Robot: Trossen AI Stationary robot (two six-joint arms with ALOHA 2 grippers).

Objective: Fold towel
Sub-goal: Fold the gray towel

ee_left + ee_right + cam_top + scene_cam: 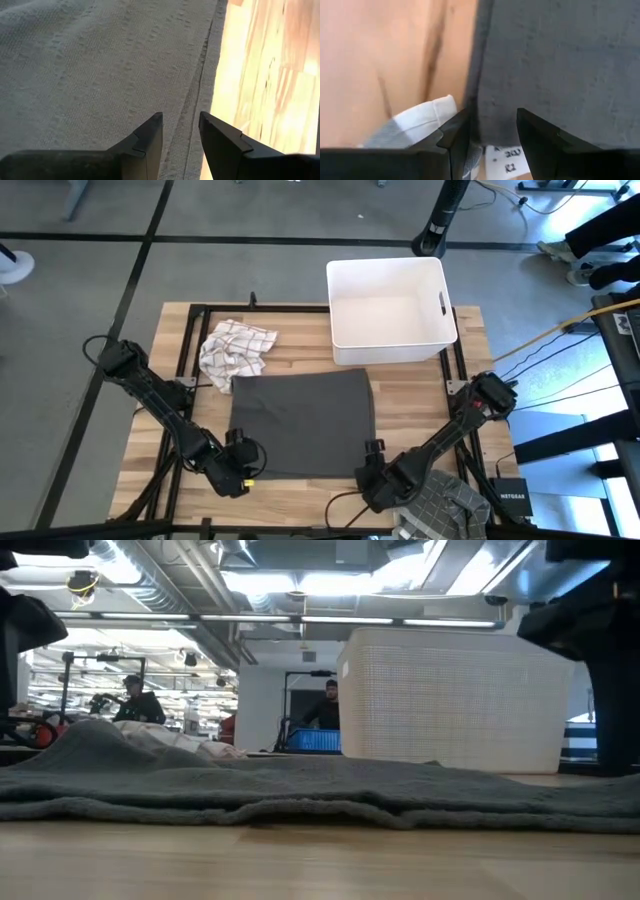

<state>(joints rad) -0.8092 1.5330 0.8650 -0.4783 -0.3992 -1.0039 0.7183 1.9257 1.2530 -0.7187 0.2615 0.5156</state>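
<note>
A dark grey towel (302, 423) lies spread flat on the wooden table; in the low view it is a low grey ridge (320, 790). My left gripper (240, 463) is at its near-left corner, open. In the left wrist view the two fingers stand on either side of the towel's hemmed near edge (192, 135), with the gap (181, 124) above it. My right gripper (372, 463) is at the near-right corner, open. Its fingers are at the towel's near edge (475, 100) and a white label (505, 152), with the gap (492, 120) between them.
A white plastic bin (390, 310) stands at the far right of the table. A crumpled white checked cloth (236, 348) lies by the towel's far-left corner. Another checked cloth (445, 510) hangs at the near-right edge. People show in the room beyond (330, 705).
</note>
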